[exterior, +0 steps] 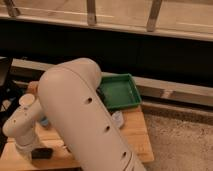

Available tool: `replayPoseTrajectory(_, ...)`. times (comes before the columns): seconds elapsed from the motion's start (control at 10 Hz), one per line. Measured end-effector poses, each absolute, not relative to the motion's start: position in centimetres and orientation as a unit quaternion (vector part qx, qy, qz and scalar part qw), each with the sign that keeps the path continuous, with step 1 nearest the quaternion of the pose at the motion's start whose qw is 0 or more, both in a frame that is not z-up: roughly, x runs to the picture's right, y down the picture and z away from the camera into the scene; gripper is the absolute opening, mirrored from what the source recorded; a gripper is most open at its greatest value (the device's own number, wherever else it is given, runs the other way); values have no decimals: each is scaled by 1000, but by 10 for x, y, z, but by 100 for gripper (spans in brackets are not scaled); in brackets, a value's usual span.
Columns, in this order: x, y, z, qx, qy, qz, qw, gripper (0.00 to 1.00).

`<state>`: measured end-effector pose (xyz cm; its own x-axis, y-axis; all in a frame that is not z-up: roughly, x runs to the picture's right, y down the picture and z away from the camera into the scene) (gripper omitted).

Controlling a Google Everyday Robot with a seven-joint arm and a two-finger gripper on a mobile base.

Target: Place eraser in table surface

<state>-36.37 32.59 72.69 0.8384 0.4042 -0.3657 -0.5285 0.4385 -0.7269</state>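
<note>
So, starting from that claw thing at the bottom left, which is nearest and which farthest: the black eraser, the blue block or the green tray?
The gripper sits low over the table surface, at its front left.
1. eraser: right beside it, on the wood.
2. blue block: just behind, partly hidden by the arm.
3. green tray: back right corner.

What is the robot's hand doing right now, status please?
Hand low at the table surface, lower left in view. Eraser right beside it, down at the wood. Green tray far side, well apart; arm hides mid-table.
</note>
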Motion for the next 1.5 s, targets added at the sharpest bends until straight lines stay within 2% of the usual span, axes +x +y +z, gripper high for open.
replayPoseTrajectory(0.2, -365, 326, 726, -453, 68, 275, 845, 9)
replayPoseTrajectory(0.3, -367, 330, 729, -453, 74, 275, 845, 2)
replayPoseTrajectory(0.4, -370, 336, 733, -454, 81, 275, 843, 0)
replayPoseTrajectory(0.8, -365, 331, 729, -450, 79, 279, 844, 0)
replayPoseTrajectory(1.0, -347, 305, 724, -429, 64, 317, 843, 0)
replayPoseTrajectory(1.3, -310, 242, 710, -388, 49, 366, 844, 0)
replayPoseTrajectory(1.5, -295, 223, 706, -375, 46, 387, 841, 0)
